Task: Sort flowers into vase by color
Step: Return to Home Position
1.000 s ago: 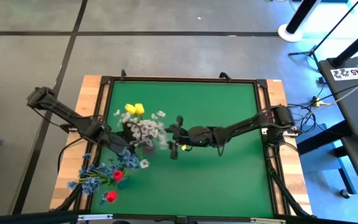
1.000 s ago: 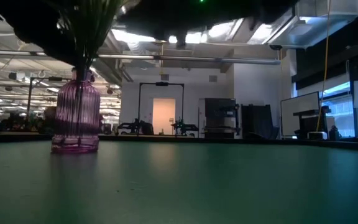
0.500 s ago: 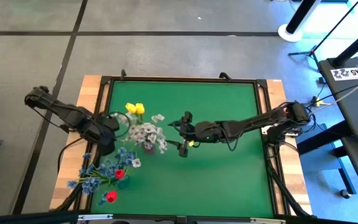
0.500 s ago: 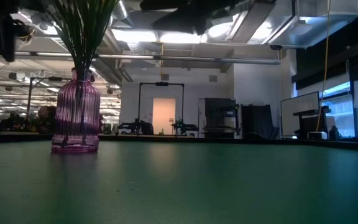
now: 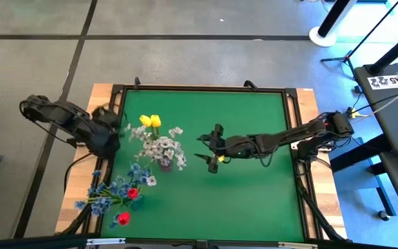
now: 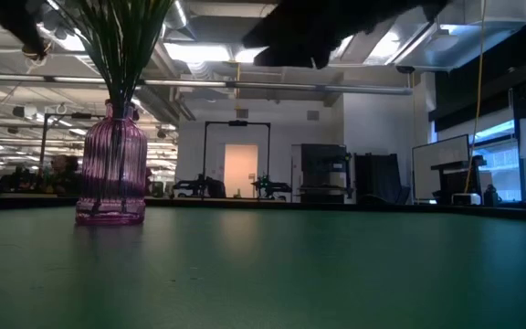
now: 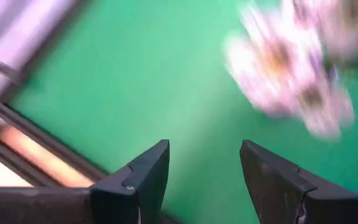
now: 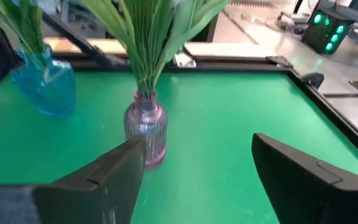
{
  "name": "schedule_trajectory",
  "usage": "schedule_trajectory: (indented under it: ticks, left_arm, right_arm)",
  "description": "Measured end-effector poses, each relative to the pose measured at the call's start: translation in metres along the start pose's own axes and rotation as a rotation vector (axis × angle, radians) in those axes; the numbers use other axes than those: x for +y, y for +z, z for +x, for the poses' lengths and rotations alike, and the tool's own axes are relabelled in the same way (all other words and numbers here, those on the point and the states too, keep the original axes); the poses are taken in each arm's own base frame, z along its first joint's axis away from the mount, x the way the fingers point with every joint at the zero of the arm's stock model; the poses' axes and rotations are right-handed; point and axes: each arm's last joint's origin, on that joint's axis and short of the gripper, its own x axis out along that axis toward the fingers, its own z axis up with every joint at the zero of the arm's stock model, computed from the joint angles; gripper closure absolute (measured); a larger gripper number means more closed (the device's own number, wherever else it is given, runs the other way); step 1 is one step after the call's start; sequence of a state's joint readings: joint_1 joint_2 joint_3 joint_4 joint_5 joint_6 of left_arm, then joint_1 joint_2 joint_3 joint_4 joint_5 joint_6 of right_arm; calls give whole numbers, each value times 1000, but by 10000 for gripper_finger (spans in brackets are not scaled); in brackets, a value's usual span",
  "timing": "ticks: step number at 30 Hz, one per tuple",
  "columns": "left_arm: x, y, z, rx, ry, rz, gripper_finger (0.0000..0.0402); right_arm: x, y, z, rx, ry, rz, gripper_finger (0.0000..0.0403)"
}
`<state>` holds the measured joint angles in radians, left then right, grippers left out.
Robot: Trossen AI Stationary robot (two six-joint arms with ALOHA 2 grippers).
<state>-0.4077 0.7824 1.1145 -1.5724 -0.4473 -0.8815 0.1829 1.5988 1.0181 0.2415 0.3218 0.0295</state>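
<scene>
High view: white blossoms (image 5: pixel 162 146) & yellow tulips (image 5: pixel 150 121) fan out over the ribbed pink vase (image 5: pixel 165 164). Blue blossoms (image 5: pixel 109 195) w/ red tulips (image 5: pixel 131 194) bunch right beside it, toward a bench (image 5: pixel 254 200) corner. Left end effector (image 5: pixel 111 133) sits on one side of the vase and right end effector (image 5: pixel 213 149) on the other, both clear of the blooms, prob. so nothing snags. Low view: stems stand upright, the vase's narrow neck pinching them. Left wrist: fingers apart, nothing btwn. Right wrist: fingers apart, empty; vase ahead, blue vase (image 8: pixel 45 87) near it.
</scene>
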Motion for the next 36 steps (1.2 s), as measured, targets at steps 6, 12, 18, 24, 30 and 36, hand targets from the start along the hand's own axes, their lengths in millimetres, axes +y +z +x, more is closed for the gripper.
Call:
schedule_trajectory:
  ticks: [6, 12, 18, 24, 30, 36]
  left_arm:
    - [18, 14, -29, -331, -17, -14, 209]
    - [19, 26, -43, -749, -153, 19, 226]
    - [2, 15, 4, -1004, -226, 183, 276]
    - [17, -13, 36, -1185, -284, 131, 332]
    - [19, -36, 71, -1206, -344, 104, 371]
    - [16, -42, 87, -1207, -339, 108, 388]
  right_arm:
    - [-6, 8, -18, -72, 9, 13, 126]
    - [-9, 23, -30, -151, 23, -52, 127]
    - [-28, -13, -17, -260, 44, -58, 127]
    - [-71, -63, -14, -293, 17, 43, 127]
    - [-82, -88, -72, -499, -44, 24, 127]
    - [-86, -137, -136, -521, -70, 65, 127]
